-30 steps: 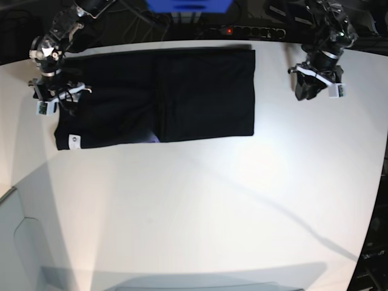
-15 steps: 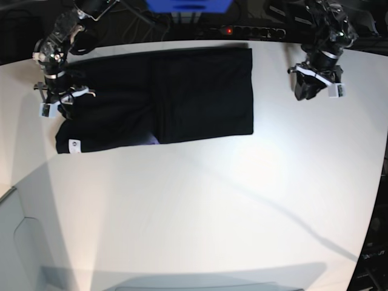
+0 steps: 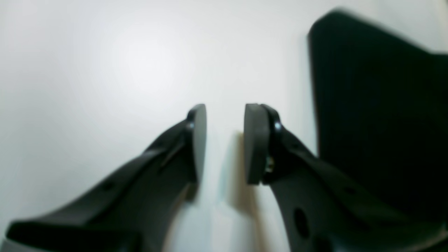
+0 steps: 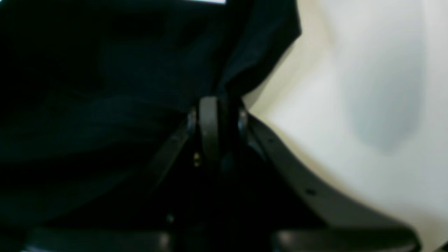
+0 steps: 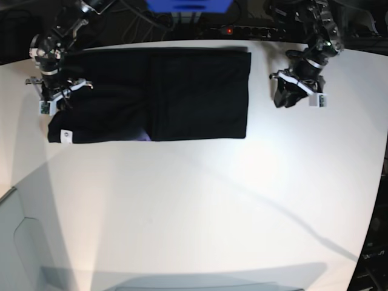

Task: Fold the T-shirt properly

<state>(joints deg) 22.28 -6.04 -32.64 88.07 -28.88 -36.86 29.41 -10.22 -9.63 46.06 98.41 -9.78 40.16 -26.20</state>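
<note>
The right gripper point(image 4: 219, 131) is seen pressed together on a raised fold of black cloth, the pads pinching the T-shirt point(image 5: 157, 97) at its end nearest the far left corner of the counter, as the base view has it. The left gripper point(image 3: 225, 143) is held spread, with a clear gap between its pads, nothing between them, and only bare surface behind. It is placed beside the shirt's opposite edge, apart from the cloth, towards the far right corner.

The counter point(image 5: 200, 206) is a plain white, glossy surface with a rounded right edge; soft grey shadows are cast across its near half. Beyond the far edge a dark background with cables, a power strip point(image 5: 242, 30) showing a red light, and a blue object point(image 5: 188, 5) is noted.

The T-shirt is laid flat along the far edge, left of centre, as a long black folded rectangle. A small white tag point(image 5: 66, 136) is seen at its near left corner, and a sliver of purple print point(image 5: 144, 137) at its near edge.
</note>
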